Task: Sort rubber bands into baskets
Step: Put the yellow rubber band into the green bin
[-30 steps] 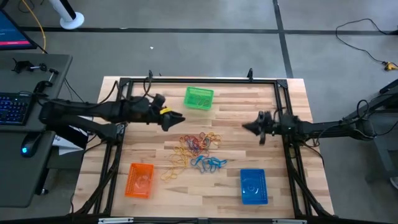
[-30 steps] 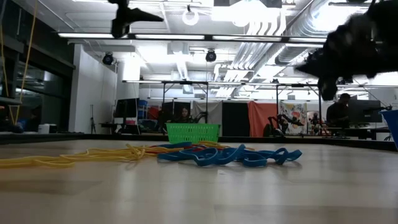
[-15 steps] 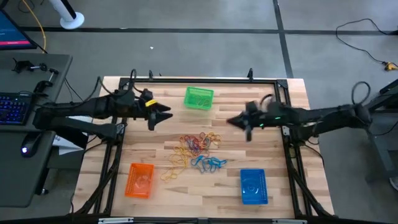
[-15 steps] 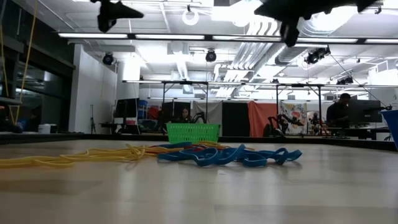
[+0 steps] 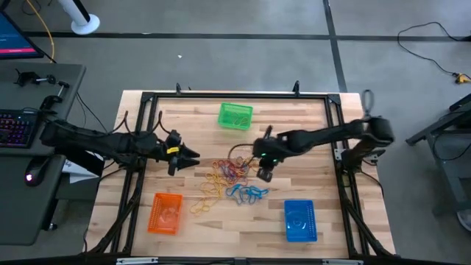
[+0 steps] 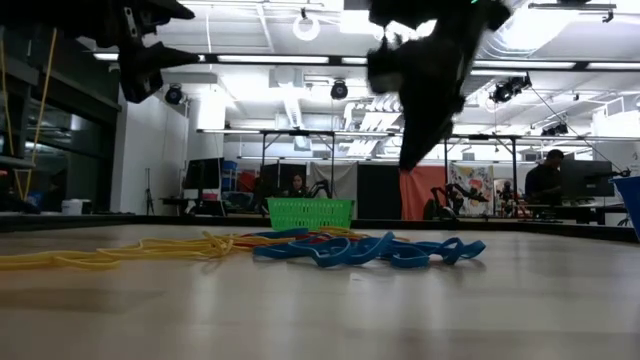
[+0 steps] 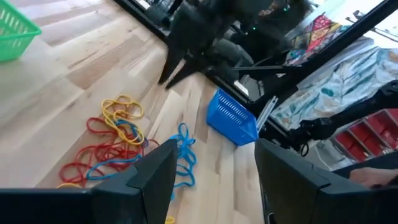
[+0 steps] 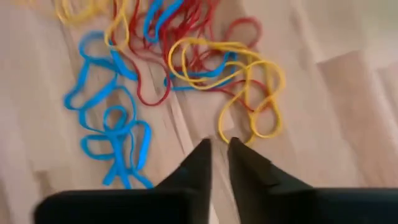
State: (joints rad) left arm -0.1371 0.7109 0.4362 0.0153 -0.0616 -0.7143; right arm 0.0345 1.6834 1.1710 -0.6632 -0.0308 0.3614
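The rubber bands (image 5: 234, 179) lie in a loose heap of yellow, red and blue loops at the table's middle; they also show in the right wrist view (image 8: 186, 74) and the low view (image 6: 330, 245). The green basket (image 5: 235, 116) stands at the far side, the orange basket (image 5: 166, 213) near left, and the blue basket (image 5: 299, 220) near right. My right gripper (image 8: 217, 144) hangs just above the heap's right edge, pointing down, fingers together, touching nothing. My left gripper (image 7: 211, 180) is open and empty, left of the heap (image 5: 190, 156).
A black frame (image 5: 235, 95) runs around the table's far and side edges. Bare wood lies between the heap and the baskets. My right arm (image 7: 186, 43) shows in the left wrist view, above the blue basket (image 7: 233, 118).
My right gripper has swung toward the table's left edge and come down over the right edge of the heap of rubber bands, tipping to point down. My left gripper has drawn back a little toward the left and near edges and come lower.
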